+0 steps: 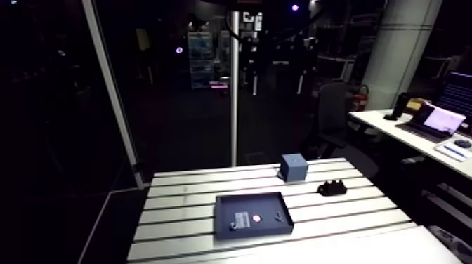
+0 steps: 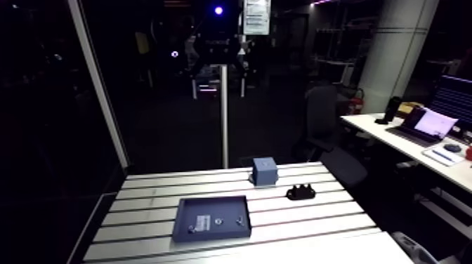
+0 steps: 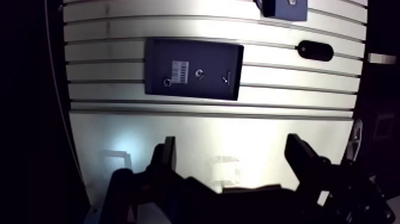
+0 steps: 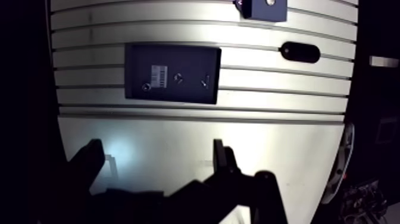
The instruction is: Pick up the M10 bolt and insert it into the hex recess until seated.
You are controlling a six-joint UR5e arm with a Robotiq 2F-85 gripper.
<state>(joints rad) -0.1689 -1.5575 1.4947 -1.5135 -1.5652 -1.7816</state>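
A dark flat tray (image 3: 156,59) lies on the slotted table, ahead of my gripper (image 3: 233,156) in the wrist view. Inside it I see a white label (image 3: 181,71), a small ring-shaped mark (image 3: 200,74) near the middle, a round piece (image 3: 166,82) at one side, and a small slim piece (image 3: 226,77) that may be the bolt at the other. The gripper is open, its two fingers (image 3: 166,158) wide apart over bare table, with nothing between them. It hangs well short of the tray. In the arm view the tray (image 1: 228,210) sits mid-table.
A blue-grey block (image 1: 293,168) stands behind the tray at the table's far edge. A small black part (image 1: 332,187) lies to the tray's right. A smooth pale strip of table (image 3: 178,134) runs under the gripper.
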